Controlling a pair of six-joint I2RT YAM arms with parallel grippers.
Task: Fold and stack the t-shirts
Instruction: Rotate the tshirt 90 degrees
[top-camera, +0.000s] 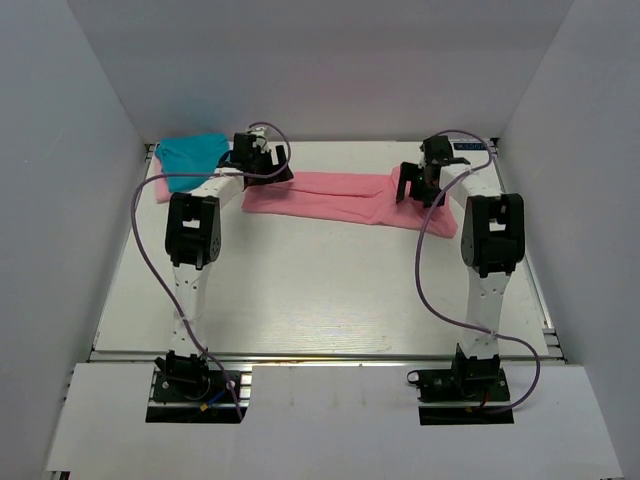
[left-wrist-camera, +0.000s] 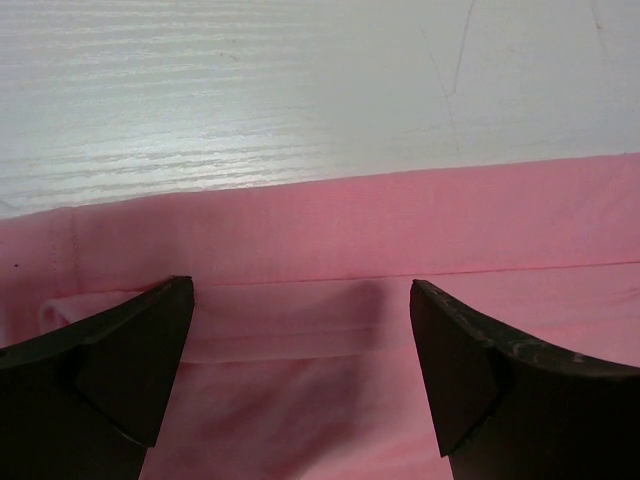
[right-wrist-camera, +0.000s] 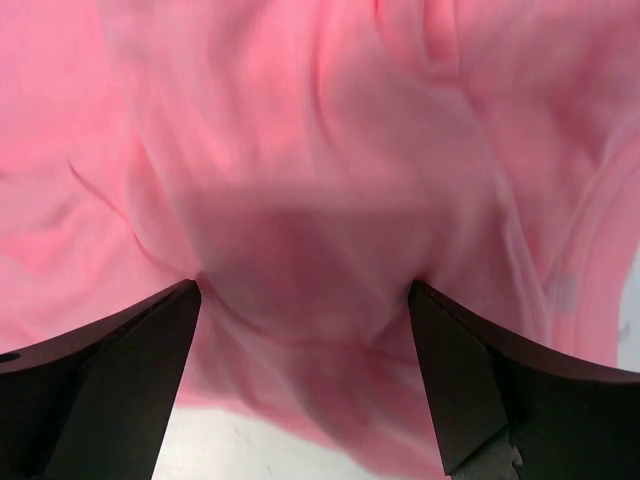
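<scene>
Both arms were out at the far side of the table (top-camera: 300, 290), one at each end of the salmon-pink t-shirt (top-camera: 330, 198), which lay in a long band across the back. The left gripper (left-wrist-camera: 300, 290) hung over the shirt's left end, jaws spread wide, nothing between them. The right gripper (right-wrist-camera: 303, 290) was just as wide over bunched cloth at the right end, holding nothing. The teal-blue t-shirt (top-camera: 192, 155) sat in the far-left corner, with a pale pink t-shirt (top-camera: 160, 190) showing at its near edge. The danger, I'd say, was a pinch into those rumpled folds catching only the top layer, so the fold would drag skewed.
</scene>
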